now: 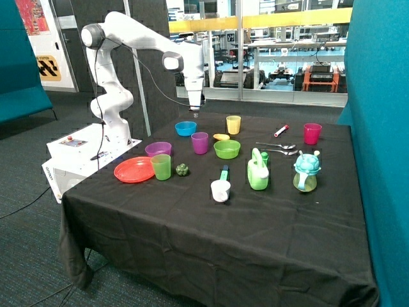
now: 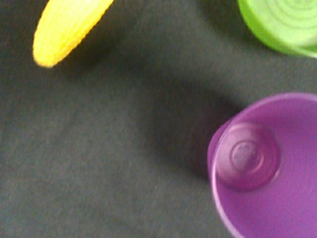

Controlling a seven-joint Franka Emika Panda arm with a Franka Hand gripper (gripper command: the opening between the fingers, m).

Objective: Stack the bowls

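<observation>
Three bowls stand apart on the black tablecloth, none stacked. The blue bowl (image 1: pixel 186 128) is at the back, the purple bowl (image 1: pixel 158 149) is beside the orange-red plate (image 1: pixel 133 170), and the lime green bowl (image 1: pixel 227 149) is in the middle. The gripper (image 1: pixel 195 111) hangs in the air well above the table, near the purple cup and the corn, and touches nothing. The wrist view shows the lime green bowl's rim (image 2: pixel 287 25), a purple cup (image 2: pixel 262 168) from above and a yellow toy corn (image 2: pixel 64 25).
The purple cup (image 1: pixel 200 142), a green cup (image 1: pixel 162 166), a yellow cup (image 1: pixel 234 124) and a pink cup (image 1: pixel 312 133) stand among the bowls. There are also the corn (image 1: pixel 221 137), a white scoop (image 1: pixel 220 188), a green watering can (image 1: pixel 258 171), spoons (image 1: pixel 278 147) and a teal-topped bottle (image 1: pixel 306 173).
</observation>
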